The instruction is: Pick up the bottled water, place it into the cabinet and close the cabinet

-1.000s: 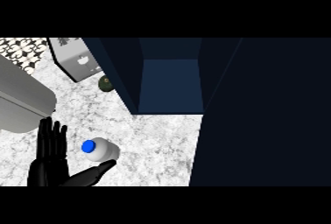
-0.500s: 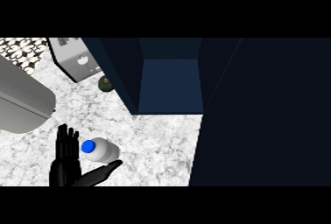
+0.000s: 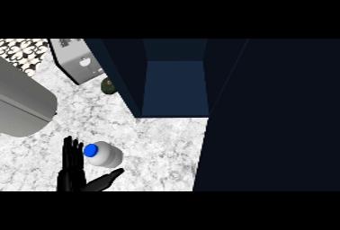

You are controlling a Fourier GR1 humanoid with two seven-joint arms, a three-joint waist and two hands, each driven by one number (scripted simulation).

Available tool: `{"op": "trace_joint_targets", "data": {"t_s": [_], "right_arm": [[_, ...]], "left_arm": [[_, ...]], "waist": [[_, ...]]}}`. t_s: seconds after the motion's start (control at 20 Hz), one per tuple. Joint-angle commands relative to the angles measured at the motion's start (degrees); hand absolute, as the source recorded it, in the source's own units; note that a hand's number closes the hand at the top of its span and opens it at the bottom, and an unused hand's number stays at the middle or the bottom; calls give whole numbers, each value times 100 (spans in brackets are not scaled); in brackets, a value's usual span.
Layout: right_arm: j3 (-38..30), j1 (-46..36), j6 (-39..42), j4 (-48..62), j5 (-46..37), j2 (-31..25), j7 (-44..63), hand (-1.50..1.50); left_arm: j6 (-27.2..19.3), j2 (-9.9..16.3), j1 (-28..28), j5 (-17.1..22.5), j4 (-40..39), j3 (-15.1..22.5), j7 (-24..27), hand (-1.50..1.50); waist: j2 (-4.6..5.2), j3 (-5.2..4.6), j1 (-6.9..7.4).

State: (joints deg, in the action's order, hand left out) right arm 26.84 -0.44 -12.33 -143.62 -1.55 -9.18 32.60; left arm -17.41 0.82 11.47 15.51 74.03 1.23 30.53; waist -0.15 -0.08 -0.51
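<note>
Our left hand (image 3: 74, 170) sits at the lower left of the head view, fingers straight and thumb spread — open, cupping round the bottled water (image 3: 103, 154) without closing on it. We see the bottle upright on the marble counter (image 3: 166, 139), blue cap up, just beside our fingers. We judge the task barely begun: nothing is grasped or lifted, the cabinet (image 3: 174, 85) stands open with its dark door (image 3: 272, 117) swung out — the grasp, the placing and the closing all remain. Our right hand is not visible.
</note>
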Motion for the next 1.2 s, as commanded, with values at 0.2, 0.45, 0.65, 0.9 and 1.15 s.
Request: {"op": "trace_joint_targets", "data": {"t_s": [0.2,0.45,0.65,0.9,1.15], "right_arm": [[-141,-18,21,-635,-218,-94,224,-150],[-398,-368,6,-837,-96,-212,704,-150],[85,255,-109,-875,-526,-124,169,-150],[-154,357,-81,-617,-316,-190,-147,-150],[-75,334,-189,-750,-404,-197,135,-150]], "left_arm": [[190,-76,-313,405,-1007,194,794,-150],[734,-77,-988,500,-1899,-532,1231,-150],[944,-56,-1024,593,-2090,-528,1337,-150],[1296,11,-1423,763,-2768,-721,1625,-150],[1517,-31,-1804,943,-3141,-813,1604,-150]], "waist": [[9,3,27],[11,0,14],[2,4,4],[9,6,6],[8,4,5]]}}
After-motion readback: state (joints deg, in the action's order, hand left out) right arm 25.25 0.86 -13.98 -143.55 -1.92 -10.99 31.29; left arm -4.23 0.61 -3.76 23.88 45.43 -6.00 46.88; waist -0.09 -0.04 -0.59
